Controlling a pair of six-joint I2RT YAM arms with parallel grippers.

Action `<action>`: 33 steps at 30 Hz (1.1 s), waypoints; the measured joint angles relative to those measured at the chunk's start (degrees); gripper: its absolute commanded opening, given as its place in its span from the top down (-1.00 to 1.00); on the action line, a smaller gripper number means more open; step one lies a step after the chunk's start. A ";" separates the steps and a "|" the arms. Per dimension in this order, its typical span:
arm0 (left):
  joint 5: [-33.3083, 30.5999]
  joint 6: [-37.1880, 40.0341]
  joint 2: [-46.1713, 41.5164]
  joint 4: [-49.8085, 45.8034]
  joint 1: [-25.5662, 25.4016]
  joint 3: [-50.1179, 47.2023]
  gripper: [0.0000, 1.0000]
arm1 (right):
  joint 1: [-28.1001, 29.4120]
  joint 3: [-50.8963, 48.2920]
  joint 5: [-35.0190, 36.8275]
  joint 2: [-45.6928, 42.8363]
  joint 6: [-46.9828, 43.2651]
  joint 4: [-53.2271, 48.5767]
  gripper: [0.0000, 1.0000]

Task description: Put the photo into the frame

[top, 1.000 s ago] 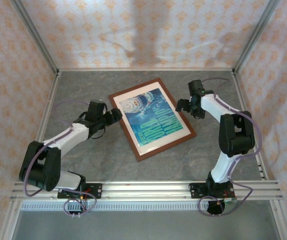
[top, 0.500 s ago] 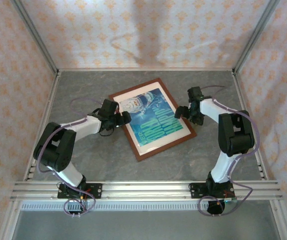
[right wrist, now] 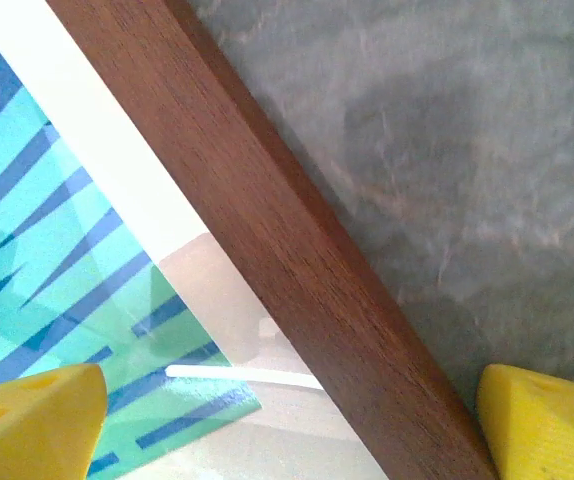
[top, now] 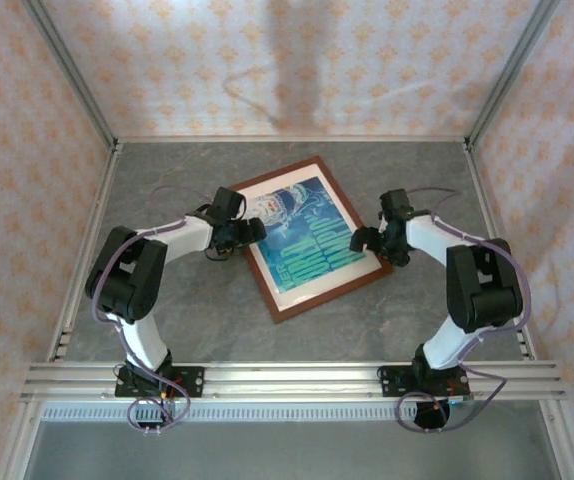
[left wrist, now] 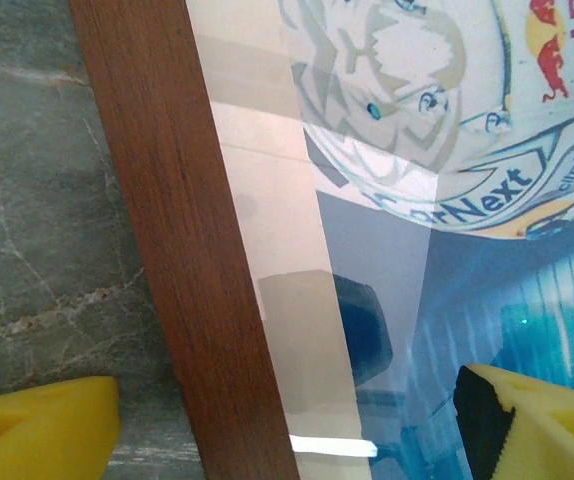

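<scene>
The frame (top: 334, 293), thin reddish-brown wood, lies flat and tilted on the grey table. Inside it, behind a cream border, sits the photo (top: 302, 235), blue and teal with a white cartoon figure. My left gripper (top: 250, 232) hovers over the frame's left side. In the left wrist view its yellow fingertips (left wrist: 37, 430) stand wide on either side of the moulding (left wrist: 177, 250), with the gripper (left wrist: 287, 430) open and the photo (left wrist: 447, 150) at the right. My right gripper (top: 365, 240) is over the frame's right side, and in the right wrist view it is open (right wrist: 287, 425), straddling the moulding (right wrist: 297, 260) beside the photo (right wrist: 57, 230).
Patterned walls (top: 27, 150) close in the grey marbled table (top: 197, 320) on three sides. An aluminium rail (top: 297, 380) runs along the near edge where both arm bases are bolted. The glazing over the photo reflects the grippers.
My left arm has swung right, bringing its gripper from beside the frame to over its left edge. My right gripper has slid a little nearer along the right edge.
</scene>
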 measured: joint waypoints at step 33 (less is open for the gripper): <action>-1.49 12.87 24.26 -15.54 2.78 44.57 -0.76 | 29.49 -9.22 -2.23 -12.24 18.32 6.62 -0.71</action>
